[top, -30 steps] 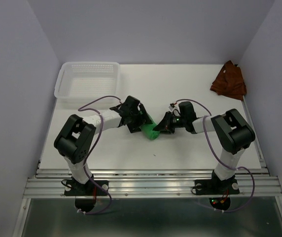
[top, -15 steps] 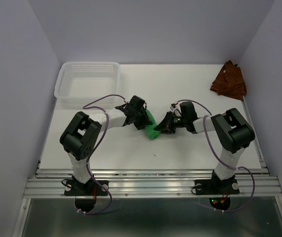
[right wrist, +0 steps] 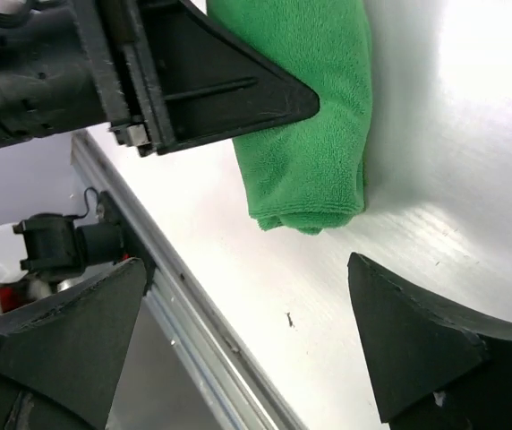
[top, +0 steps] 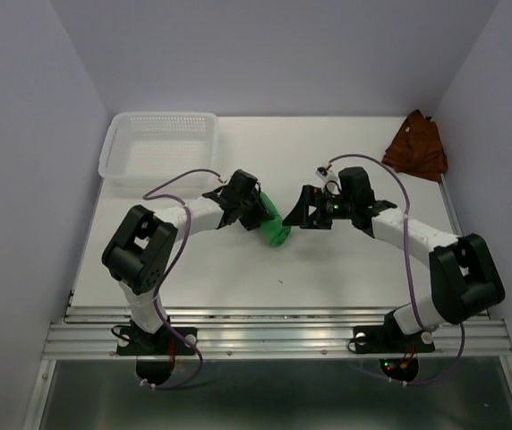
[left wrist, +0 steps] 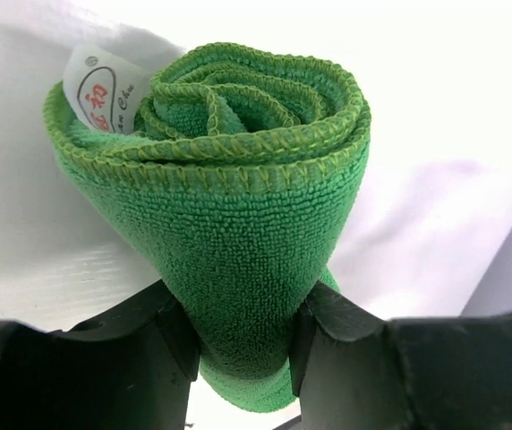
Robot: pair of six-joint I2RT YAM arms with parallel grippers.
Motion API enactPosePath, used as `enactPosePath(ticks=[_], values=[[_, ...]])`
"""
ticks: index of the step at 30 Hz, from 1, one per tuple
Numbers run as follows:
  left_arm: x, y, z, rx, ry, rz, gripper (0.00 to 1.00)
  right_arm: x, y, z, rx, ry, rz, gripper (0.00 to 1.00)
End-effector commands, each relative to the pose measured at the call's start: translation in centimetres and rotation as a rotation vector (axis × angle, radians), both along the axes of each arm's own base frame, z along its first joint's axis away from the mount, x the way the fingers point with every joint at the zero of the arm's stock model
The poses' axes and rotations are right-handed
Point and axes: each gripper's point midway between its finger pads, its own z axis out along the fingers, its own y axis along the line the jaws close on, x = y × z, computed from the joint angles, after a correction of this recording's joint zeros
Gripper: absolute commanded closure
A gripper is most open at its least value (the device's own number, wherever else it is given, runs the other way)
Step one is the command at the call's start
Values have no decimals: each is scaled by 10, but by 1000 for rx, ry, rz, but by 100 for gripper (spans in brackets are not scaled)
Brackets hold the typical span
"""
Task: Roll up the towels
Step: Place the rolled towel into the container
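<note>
Left hand [left wrist: 243, 336] clamps rolled green towel [left wrist: 229, 206] at middle of counter [top: 328, 264], so roll can't unwind. Right hand [right wrist: 238, 349] spread wide just beside it, grasping nothing. Rust towel [top: 415, 148] crumpled in far right corner, unrolled.

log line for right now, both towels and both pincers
green towel: rolled | left pincer: shut on green towel | right pincer: open, holding nothing | rust towel: crumpled, far right corner

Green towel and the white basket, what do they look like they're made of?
The green towel looks like microfiber or terry cloth: fuzzy matte pile, stitched edges, a sewn label. The basket looks like white, slightly translucent plastic: thin walls with a grid of small holes.
</note>
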Motion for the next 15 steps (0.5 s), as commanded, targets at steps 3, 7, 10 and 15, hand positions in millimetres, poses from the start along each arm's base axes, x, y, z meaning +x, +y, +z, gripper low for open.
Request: enactPosePath(ticks=[3, 7, 10, 15], values=[[32, 17, 78, -111, -184, 86, 100, 20, -30, 60, -140, -242, -123, 0], [47, 38, 134, -164, -304, 134, 100, 23, -51, 89, -173, -325, -257, 0], [60, 57, 173, -176, -403, 167, 100, 26, -64, 102, -191, -372, -341, 0], [81, 75, 235, -175, -594, 43, 100, 29, -69, 107, -201, -388, -371, 0]])
